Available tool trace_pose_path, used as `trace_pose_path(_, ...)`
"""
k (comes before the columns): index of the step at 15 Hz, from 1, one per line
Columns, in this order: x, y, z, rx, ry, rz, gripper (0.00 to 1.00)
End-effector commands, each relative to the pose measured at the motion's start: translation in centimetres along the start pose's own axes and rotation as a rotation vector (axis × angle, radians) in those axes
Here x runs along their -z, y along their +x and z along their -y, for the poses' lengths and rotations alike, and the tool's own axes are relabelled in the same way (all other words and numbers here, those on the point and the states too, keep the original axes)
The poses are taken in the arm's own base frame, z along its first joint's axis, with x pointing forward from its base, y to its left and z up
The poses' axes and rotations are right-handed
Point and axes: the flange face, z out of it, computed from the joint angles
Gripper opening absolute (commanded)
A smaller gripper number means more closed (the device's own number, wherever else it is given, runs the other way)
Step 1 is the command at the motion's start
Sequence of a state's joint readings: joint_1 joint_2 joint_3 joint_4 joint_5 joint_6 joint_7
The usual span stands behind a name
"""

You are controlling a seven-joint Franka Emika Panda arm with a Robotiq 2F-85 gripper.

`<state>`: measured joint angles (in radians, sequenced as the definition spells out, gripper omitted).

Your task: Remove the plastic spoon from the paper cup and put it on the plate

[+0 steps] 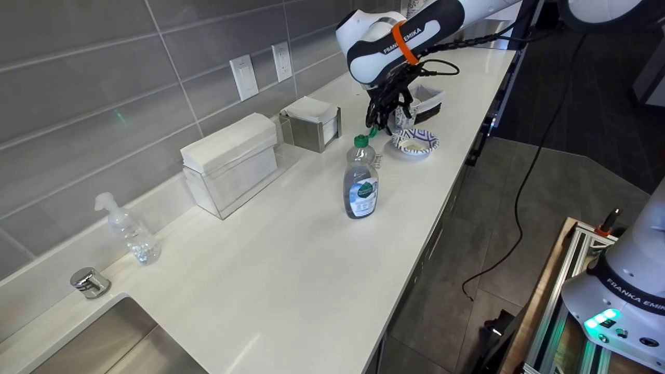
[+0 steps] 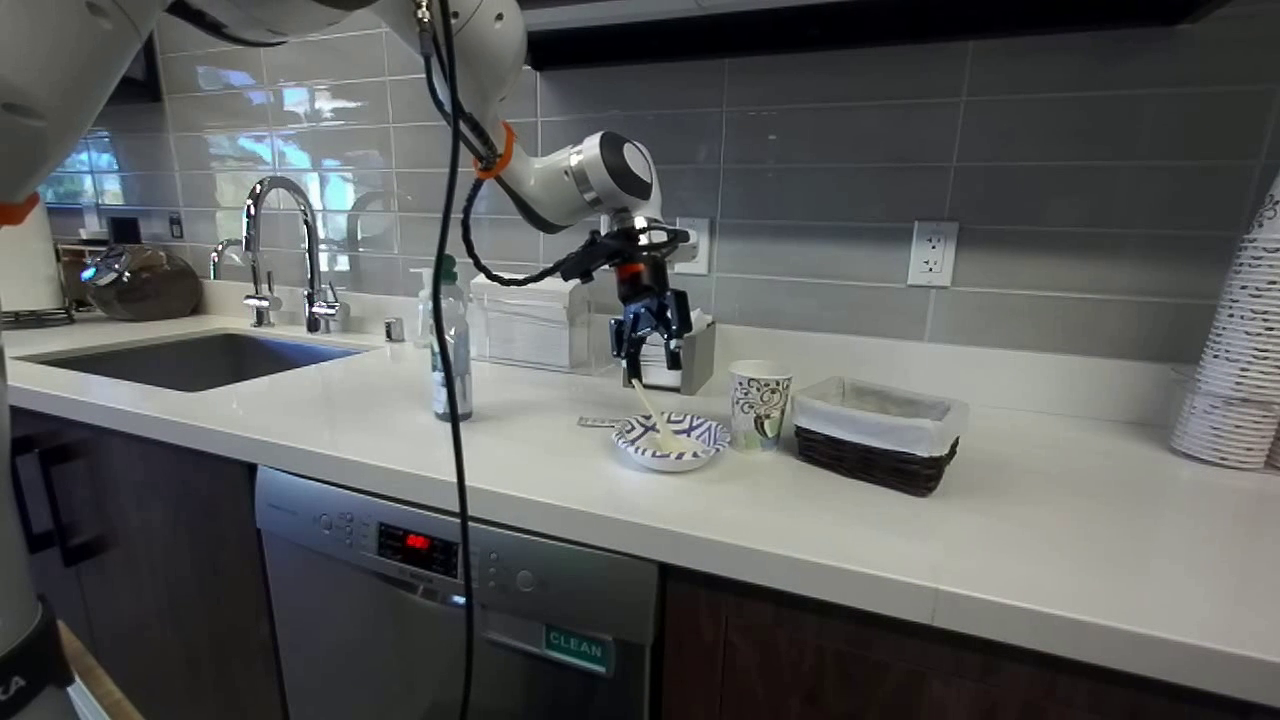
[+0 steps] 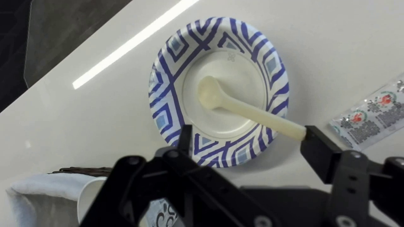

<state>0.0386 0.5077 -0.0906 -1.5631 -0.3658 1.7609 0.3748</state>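
Gripper [image 3: 248, 130], bottom of the wrist view: fingers [image 3: 318, 151] apart. Paper cup [image 3: 90, 194], lower left — partly hidden behind the gripper. Plastic spoon [image 3: 252, 113], centre — bowl in the plate [image 3: 167, 101], handle crossing the rim rightward, its end at one fingertip.

Below my parted jaws sits the blue-patterned plate [image 3: 243, 78] — cream spoon [image 3: 252, 113] slanting from it to one jaw, paper cup [image 2: 760, 405] upright alongside.

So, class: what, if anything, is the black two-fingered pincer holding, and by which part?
Nothing is gripped: the pincer stands open. The cream plastic spoon slants up from the round white patterned plate, its handle end at one finger only.
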Motion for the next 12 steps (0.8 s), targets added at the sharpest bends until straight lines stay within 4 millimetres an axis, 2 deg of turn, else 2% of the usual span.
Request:
trace_pose_path(1,0.6,0.7,1.1,-0.018,0.012,-0.002,0.94)
trace_pose_path(2,1.2,0.7,0.8,-0.025,0.012,-0.022,1.0)
trace_pose_path(6,5.0,0.0,-1.6,-0.043,0.065,-0.098,1.0)
trace_pose_path(8,7.1,-0.9,-2.7,0.011,0.141,-0.188,1.0)
trace_pose_path(10,8.3,-2.1,-3.4,0.067,0.166,-0.291,1.0)
trace_pose_path(12,8.6,-3.4,-3.9,0.094,0.22,-0.39,1.0)
